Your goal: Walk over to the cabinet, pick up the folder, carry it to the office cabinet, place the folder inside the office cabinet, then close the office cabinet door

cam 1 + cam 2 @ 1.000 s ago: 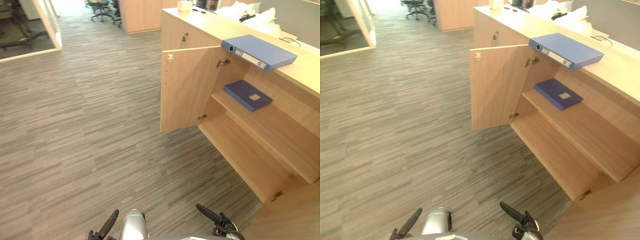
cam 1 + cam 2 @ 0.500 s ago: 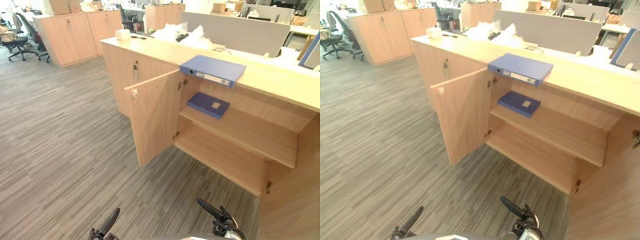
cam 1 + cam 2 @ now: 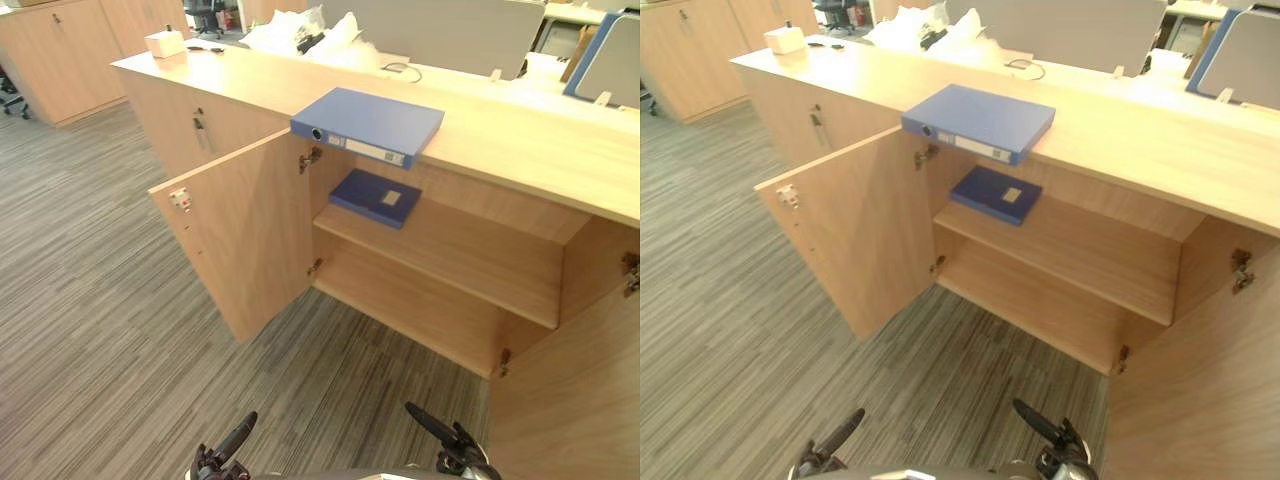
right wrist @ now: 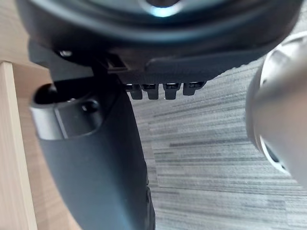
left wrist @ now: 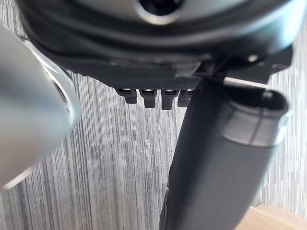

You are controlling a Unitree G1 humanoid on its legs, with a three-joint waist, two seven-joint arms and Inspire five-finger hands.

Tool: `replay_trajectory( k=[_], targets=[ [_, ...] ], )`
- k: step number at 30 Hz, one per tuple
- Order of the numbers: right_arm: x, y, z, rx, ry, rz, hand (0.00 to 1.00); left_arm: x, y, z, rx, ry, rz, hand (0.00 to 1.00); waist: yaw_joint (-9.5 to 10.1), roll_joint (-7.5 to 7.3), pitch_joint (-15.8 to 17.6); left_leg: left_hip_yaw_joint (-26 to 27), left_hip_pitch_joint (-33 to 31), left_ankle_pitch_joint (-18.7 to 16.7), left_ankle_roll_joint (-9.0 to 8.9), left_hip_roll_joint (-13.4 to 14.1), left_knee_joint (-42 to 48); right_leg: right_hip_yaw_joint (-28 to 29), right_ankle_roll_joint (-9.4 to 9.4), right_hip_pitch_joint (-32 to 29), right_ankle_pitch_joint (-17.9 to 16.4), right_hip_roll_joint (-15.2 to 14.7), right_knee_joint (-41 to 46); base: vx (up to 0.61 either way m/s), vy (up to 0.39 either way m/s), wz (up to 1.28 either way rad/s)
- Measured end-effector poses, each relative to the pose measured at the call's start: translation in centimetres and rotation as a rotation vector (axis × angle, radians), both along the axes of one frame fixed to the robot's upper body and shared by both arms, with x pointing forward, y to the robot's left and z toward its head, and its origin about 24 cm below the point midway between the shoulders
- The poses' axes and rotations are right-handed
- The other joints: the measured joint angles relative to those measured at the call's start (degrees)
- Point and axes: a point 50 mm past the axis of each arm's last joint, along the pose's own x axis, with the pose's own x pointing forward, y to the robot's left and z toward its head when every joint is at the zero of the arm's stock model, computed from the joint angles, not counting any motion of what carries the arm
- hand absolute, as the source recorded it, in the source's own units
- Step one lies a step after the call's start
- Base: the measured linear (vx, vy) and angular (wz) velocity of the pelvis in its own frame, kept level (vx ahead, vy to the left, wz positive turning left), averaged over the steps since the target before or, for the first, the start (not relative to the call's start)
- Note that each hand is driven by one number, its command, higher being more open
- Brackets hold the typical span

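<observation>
A blue ring-binder folder (image 3: 368, 124) lies flat on the wooden top of the office cabinet (image 3: 520, 150), its spine toward me. Both cabinet doors stand wide open: the left door (image 3: 245, 235) swings out toward me and the right door (image 3: 570, 390) is close at the lower right. A darker blue folder (image 3: 375, 197) rests on the inner shelf (image 3: 470, 255). My left hand (image 3: 225, 455) and right hand (image 3: 440, 435) hang low, far below the folders. In the wrist views, my left hand (image 5: 216, 158) and right hand (image 4: 96, 158) have relaxed fingers and hold nothing, with carpet beneath them.
A small white box (image 3: 165, 43) sits on the far part of the cabinet top, and white bags (image 3: 300, 30) and a cable (image 3: 400, 70) sit on the desk behind it. More wooden cabinets (image 3: 60, 50) stand at the back left. Striped grey carpet (image 3: 100, 340) spreads between me and the open cabinet.
The camera has turned and come closer, so the open cabinet now sits central and larger. The folders stay where they were. Both hands remain low and empty.
</observation>
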Motion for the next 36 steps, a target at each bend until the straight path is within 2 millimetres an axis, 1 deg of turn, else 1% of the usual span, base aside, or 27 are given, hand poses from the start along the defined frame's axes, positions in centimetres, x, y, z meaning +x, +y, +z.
replay_trajectory(
  k=[1, 2, 4, 5, 7, 8, 9, 10, 11, 12, 13, 15, 16, 18, 20, 22, 24, 26, 28, 29, 30, 31, 32, 33, 34, 35, 36],
  targets=[
    [-0.2, -0.2, 0.0, -0.007, 0.008, 0.000, 1.00, -1.0, 0.1, -0.2, -0.005, 0.023, 0.030, 1.00, 0.64, 0.09, -0.04, -1.24, -2.62, 2.64, -0.43, 1.27, 7.29, 2.25, -0.82, 1.13, -0.50, 1.73, -0.97, 0.30, 0.049, -1.21],
    [-0.6, -0.1, -0.2, -0.007, 0.025, 0.005, 1.00, -2.0, 0.1, -0.3, -0.008, 0.049, 0.036, 1.00, 1.27, 0.08, 0.07, -1.53, -5.12, 1.65, -0.42, 1.70, 13.26, 4.51, -1.19, 2.19, -0.74, 2.64, -1.84, 0.27, 0.079, -1.19],
    [-1.5, 0.8, -0.7, 0.019, 0.083, 0.021, 1.00, -3.3, 0.7, -0.3, -0.006, 0.075, 0.071, 1.00, 1.75, -1.99, 0.44, -1.11, -10.33, -2.25, -0.17, -0.98, 16.62, 9.11, -0.87, 5.26, -0.33, 2.68, -5.01, 0.40, 0.131, -1.28],
    [-1.7, 1.0, -0.8, 0.029, 0.101, 0.013, 1.00, -3.7, 0.8, -0.3, -0.003, 0.087, 0.070, 1.00, 2.38, -3.10, 0.63, -1.16, -12.95, -5.13, 0.22, -3.36, 12.26, 12.38, 0.49, 7.43, 1.09, 2.10, -7.38, 0.43, 0.170, -1.29],
    [-1.6, 1.0, -0.8, 0.031, 0.104, 0.014, 1.00, -3.7, 0.9, -0.3, -0.005, 0.082, 0.083, 1.00, 3.13, -3.26, 1.29, -1.50, -14.26, -6.91, 0.62, -5.60, 6.25, 14.80, 1.05, 9.21, 1.49, 1.14, -8.42, 0.34, 0.217, -1.02],
    [-1.6, 1.0, -0.9, 0.031, 0.107, 0.007, 1.00, -3.6, 0.8, -0.3, -0.005, 0.080, 0.071, 1.00, 3.23, -3.39, 1.36, -2.69, -14.64, -6.64, 1.13, -8.80, -6.40, 16.79, 2.06, 10.71, 1.63, -0.72, -8.58, 0.35, 0.278, -0.87],
    [-1.7, 0.8, -0.8, 0.024, 0.108, 0.008, 1.00, -3.5, 0.5, -0.4, -0.010, 0.079, 0.065, 1.00, 3.20, -2.78, 0.99, -3.89, -14.22, -4.57, 1.69, -10.01, -13.41, 17.46, 2.93, 10.97, 1.59, -1.07, -8.59, 0.43, 0.371, -1.00],
    [-1.8, -0.1, -0.7, -0.002, 0.112, 0.024, 1.00, -3.6, 0.1, -0.5, -0.026, 0.089, 0.040, 1.00, 3.55, -1.23, -0.16, -5.81, -13.75, 3.26, 3.14, -11.31, -20.49, 18.80, 5.24, 11.62, 1.15, -1.36, -8.55, 0.30, 0.254, -0.50],
    [-1.8, 0.6, -0.8, 0.011, 0.116, 0.042, 1.00, -3.3, 0.9, -0.4, -0.003, 0.083, 0.018, 1.00, 3.01, -2.80, -0.71, -5.19, -12.63, 3.12, 3.51, -13.15, -22.04, 19.19, 6.28, 11.94, 1.44, -3.58, -9.33, 0.44, 0.282, -0.30],
    [-1.8, 1.6, -0.9, 0.032, 0.113, 0.054, 1.00, -2.8, 1.5, -0.1, 0.023, 0.059, 0.012, 1.00, 2.70, -4.37, -1.65, -4.52, -11.81, 3.07, 3.78, -14.55, -23.47, 19.26, 5.87, 11.90, 2.86, -4.95, -9.82, 0.29, 0.141, 0.03],
    [-1.8, 1.7, -1.0, 0.037, 0.112, 0.057, 1.00, -2.3, 1.6, 0.0, 0.033, 0.045, 0.011, 1.00, 2.81, -4.82, -1.93, -4.08, -11.44, 3.04, 3.85, -14.95, -23.85, 19.50, 5.56, 11.90, 3.55, -5.48, -9.95, 0.33, 0.162, -0.07],
    [-0.9, 2.2, -0.8, 0.052, 0.085, 0.066, 1.00, -1.7, 1.4, -0.1, 0.025, 0.033, -0.008, 1.00, 3.17, -5.06, -2.35, -2.71, -8.45, 3.21, 4.34, -16.03, -26.64, 21.46, 5.68, 12.09, 6.22, -7.01, -9.96, 0.24, 0.158, -0.39],
    [-0.9, 2.5, -0.9, 0.061, 0.077, 0.072, 1.00, -1.9, 1.3, -0.2, 0.016, 0.040, -0.024, 1.00, 3.44, -5.02, -3.02, -1.88, -5.83, 3.80, 5.27, -16.63, -29.83, 22.63, 5.89, 12.15, 7.34, -7.86, -9.80, 0.22, 0.129, -0.51],
    [-1.0, 2.4, -0.9, 0.059, 0.078, 0.087, 1.00, -2.1, 1.1, -0.3, 0.006, 0.049, -0.039, 1.00, 3.46, -4.71, -3.88, -0.51, -2.47, 4.50, 6.36, -17.27, -33.59, 24.01, 6.36, 12.04, 8.15, -9.05, -8.65, 0.13, 0.052, -0.51],
    [-1.1, 2.0, -0.9, 0.052, 0.078, 0.090, 1.00, -2.2, 1.0, -0.4, -0.005, 0.050, -0.054, 1.00, 3.39, -4.09, -3.88, 0.66, 0.98, 5.17, 7.00, -18.07, -37.01, 24.30, 6.48, 10.27, 8.19, -10.55, -3.29, 0.04, 0.042, -0.49],
    [-1.5, 0.9, -0.8, 0.023, 0.091, 0.097, 1.00, -2.8, 0.6, -0.5, -0.019, 0.059, -0.079, 1.00, 2.98, -3.47, -3.45, 1.18, 5.47, 6.61, 6.77, -19.62, -42.77, 24.68, 6.44, 3.91, 8.50, -13.96, 10.50, 0.00, 0.047, -0.34],
    [-2.1, 0.3, -0.8, 0.002, 0.105, 0.104, 1.00, -3.3, 0.5, -0.6, -0.029, 0.070, -0.078, 1.00, 2.58, -3.61, -3.22, 1.33, 7.70, 6.76, 6.40, -21.04, -44.86, 23.64, 5.05, 1.69, 9.41, -16.61, 16.82, 0.02, 0.043, -0.12],
    [-2.6, 0.0, -0.8, -0.006, 0.118, 0.103, 1.00, -3.9, 0.6, -0.6, -0.030, 0.083, -0.072, 1.00, 2.10, -3.28, -3.05, 1.27, 9.22, 7.30, 7.05, -21.27, -46.40, 21.68, 4.27, 1.10, 10.28, -17.91, 19.26, 0.03, 0.042, -0.04],
    [-2.4, 0.1, -0.8, -0.005, 0.116, 0.110, 1.00, -4.3, 0.7, -0.6, -0.029, 0.089, -0.065, 1.00, 1.60, -3.15, -2.93, 0.74, 9.45, 7.61, 7.47, -20.15, -47.76, 20.12, 5.16, -0.12, 3.94, -16.82, 18.79, 0.00, -0.011, 0.02],
    [-2.2, 0.1, -0.8, 0.000, 0.111, 0.109, 1.00, -4.4, 0.7, -0.6, -0.036, 0.084, -0.058, 1.00, 1.34, -3.06, -2.52, 0.30, 9.40, 7.47, 7.54, -19.33, -47.70, 19.38, 5.17, -1.16, 1.03, -15.24, 17.08, -0.02, -0.079, 0.13],
    [-1.9, 0.2, -0.8, 0.002, 0.103, 0.114, 1.00, -4.4, 0.7, -0.7, -0.049, 0.076, -0.049, 1.00, 1.08, -3.02, -2.36, -0.21, 9.39, 7.34, 7.31, -18.51, -47.59, 18.66, 5.11, -2.18, -0.19, -13.62, 14.46, -0.03, -0.130, 0.30],
    [-1.9, 0.3, -0.8, 0.005, 0.101, 0.118, 1.00, -4.4, 0.7, -0.7, -0.060, 0.058, -0.035, 1.00, 1.01, -3.49, -1.94, -1.31, 9.56, 6.81, 6.44, -17.93, -47.02, 18.60, 5.53, -2.59, 0.17, -11.51, 8.58, -0.03, -0.154, 0.42],
    [-1.9, 1.0, -0.9, 0.016, 0.102, 0.138, 1.00, -4.3, 1.2, -0.6, -0.060, 0.035, -0.020, 1.00, 1.19, -5.15, -1.43, -2.15, 9.81, 6.20, 5.00, -18.77, -46.60, 19.34, 5.86, -2.49, 4.24, -10.67, 2.60, -0.02, -0.202, 0.56],
    [-2.3, 0.7, -0.9, 0.014, 0.114, 0.145, 1.00, -4.4, 1.0, -0.6, -0.075, 0.036, -0.020, 1.00, 1.19, -5.04, -1.59, -4.30, 10.54, 5.92, 4.07, -18.50, -46.60, 18.15, 5.73, -0.88, 3.42, -10.09, 1.92, 0.06, -0.221, 0.47],
    [-2.5, 0.5, -0.9, 0.010, 0.116, 0.158, 1.00, -4.6, 0.4, -0.8, -0.102, 0.026, -0.001, 1.00, 1.89, -3.96, -2.81, -7.48, 10.13, 6.09, 3.84, -17.38, -46.69, 16.83, 4.91, 0.44, 4.22, -7.85, -1.36, 0.11, -0.283, 0.36],
    [-2.0, 0.9, -0.9, 0.014, 0.103, 0.180, 1.00, -4.7, 0.1, -0.8, -0.116, 0.021, 0.012, 1.00, 1.96, -3.16, -3.16, -7.63, 9.39, 6.16, 3.13, -15.37, -47.09, 16.15, 4.14, 1.05, 5.43, -5.35, -4.56, 0.13, -0.238, 0.11],
    [-1.7, 0.9, -0.8, 0.011, 0.098, 0.204, 1.00, -4.7, 0.0, -0.8, -0.123, 0.015, 0.026, 1.00, 1.96, -2.89, -3.35, -7.57, 8.95, 6.20, 2.53, -14.45, -47.30, 16.02, 3.77, 1.15, 6.13, -4.16, -6.19, 0.11, -0.292, -0.03]
  ],
)
